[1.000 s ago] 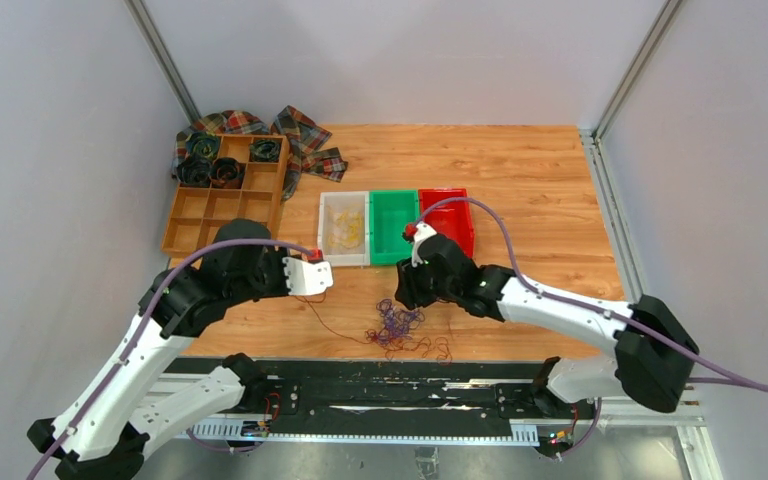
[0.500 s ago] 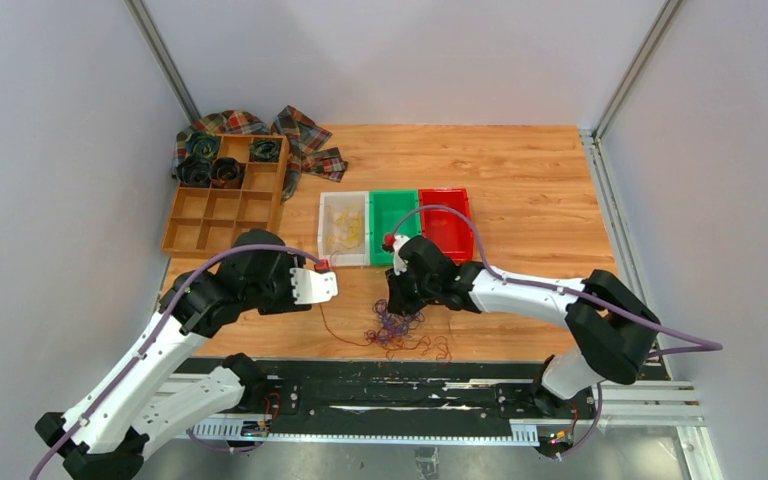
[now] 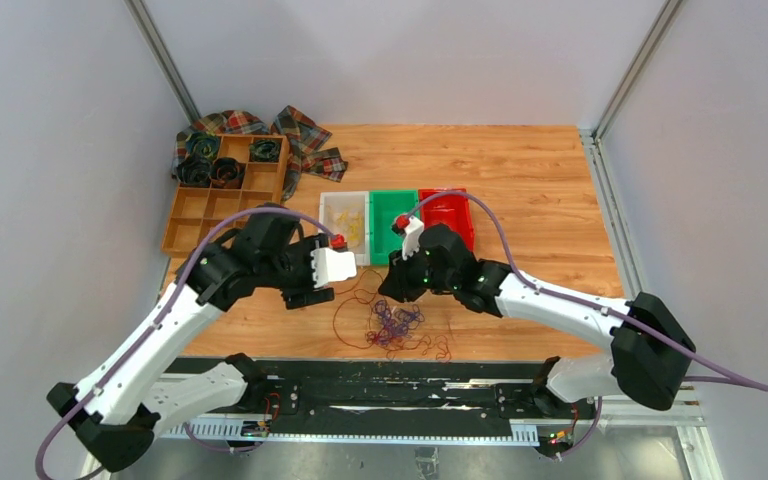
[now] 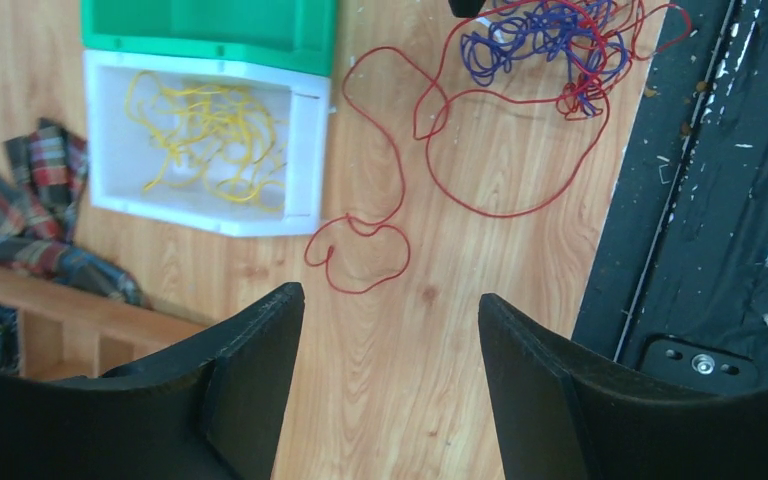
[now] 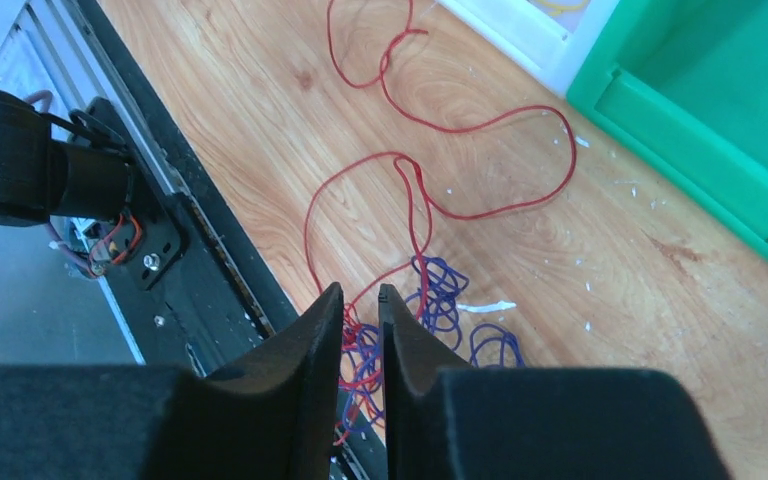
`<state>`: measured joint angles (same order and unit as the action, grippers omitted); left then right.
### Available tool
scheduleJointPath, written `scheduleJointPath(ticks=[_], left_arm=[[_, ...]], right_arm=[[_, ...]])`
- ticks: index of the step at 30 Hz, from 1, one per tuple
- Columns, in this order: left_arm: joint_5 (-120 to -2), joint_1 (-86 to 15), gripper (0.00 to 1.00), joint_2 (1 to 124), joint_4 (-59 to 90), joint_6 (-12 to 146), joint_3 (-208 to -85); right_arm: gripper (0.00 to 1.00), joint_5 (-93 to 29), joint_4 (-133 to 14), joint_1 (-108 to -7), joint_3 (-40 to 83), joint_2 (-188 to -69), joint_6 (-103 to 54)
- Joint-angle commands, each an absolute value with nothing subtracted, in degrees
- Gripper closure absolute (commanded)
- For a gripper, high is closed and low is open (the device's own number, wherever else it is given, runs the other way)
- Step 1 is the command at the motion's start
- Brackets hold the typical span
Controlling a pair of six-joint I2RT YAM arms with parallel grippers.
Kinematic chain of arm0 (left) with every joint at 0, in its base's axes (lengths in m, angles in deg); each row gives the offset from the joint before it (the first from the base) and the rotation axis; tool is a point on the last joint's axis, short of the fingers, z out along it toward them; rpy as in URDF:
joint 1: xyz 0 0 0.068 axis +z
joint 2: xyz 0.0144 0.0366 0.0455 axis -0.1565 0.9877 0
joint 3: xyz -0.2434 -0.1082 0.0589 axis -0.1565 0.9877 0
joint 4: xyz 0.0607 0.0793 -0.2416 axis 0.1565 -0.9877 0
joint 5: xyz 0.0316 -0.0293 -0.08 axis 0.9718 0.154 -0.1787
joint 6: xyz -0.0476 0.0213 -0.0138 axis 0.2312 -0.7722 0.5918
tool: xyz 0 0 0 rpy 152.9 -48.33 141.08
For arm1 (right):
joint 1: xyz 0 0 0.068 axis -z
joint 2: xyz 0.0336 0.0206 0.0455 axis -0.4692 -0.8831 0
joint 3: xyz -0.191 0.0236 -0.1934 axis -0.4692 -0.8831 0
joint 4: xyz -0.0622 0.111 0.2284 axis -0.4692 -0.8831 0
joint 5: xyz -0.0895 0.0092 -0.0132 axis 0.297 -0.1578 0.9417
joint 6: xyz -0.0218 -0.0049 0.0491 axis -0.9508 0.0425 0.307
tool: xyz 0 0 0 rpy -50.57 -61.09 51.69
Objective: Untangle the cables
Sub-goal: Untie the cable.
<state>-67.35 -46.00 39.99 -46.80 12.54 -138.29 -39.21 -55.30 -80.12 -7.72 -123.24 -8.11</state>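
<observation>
Since a second ago: left gripper (image 4: 390, 297) shifts toward white bin (image 3: 332, 203), jaws now spread, empty. Red strand (image 4: 360, 290) lies slack. Cables (image 3: 395, 325) clump at table's near edge. Right gripper (image 5: 360, 292) nearly pressed together above; pinch unconfirmed. Light, limp, snag-prone: take one free loop.

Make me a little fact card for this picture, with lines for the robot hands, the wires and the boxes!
left gripper: open, holding nothing
right gripper: nearly closed, holding nothing, above the tangled clump
tangled clump: purple and red wires, on the table by its near edge
red wire: loose loops trailing from the clump toward the white bin
yellow wires: inside the white bin
green bin: no wires seen in it
</observation>
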Motion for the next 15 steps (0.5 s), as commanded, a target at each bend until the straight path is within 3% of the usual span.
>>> scheduleJointPath(ticks=[1,7,15], left_arm=[[-70.8,-46.3,0.31,44.3,-42.3,11.6,-136.6],[-68.7,-46.3,0.29,46.8,-32.5,6.8,-128.3],[-73.0,-46.6,0.2,59.8,-25.8,5.7,-129.9]], right_arm=[[0.75,-38.2,-61.9,-79.9,-8.9,-124.4,-7.7],[0.71,-37.0,-62.0,-80.7,-14.0,-124.3,-5.4],[0.67,-27.4,-69.2,-80.6,-14.9,-121.0,-4.3]])
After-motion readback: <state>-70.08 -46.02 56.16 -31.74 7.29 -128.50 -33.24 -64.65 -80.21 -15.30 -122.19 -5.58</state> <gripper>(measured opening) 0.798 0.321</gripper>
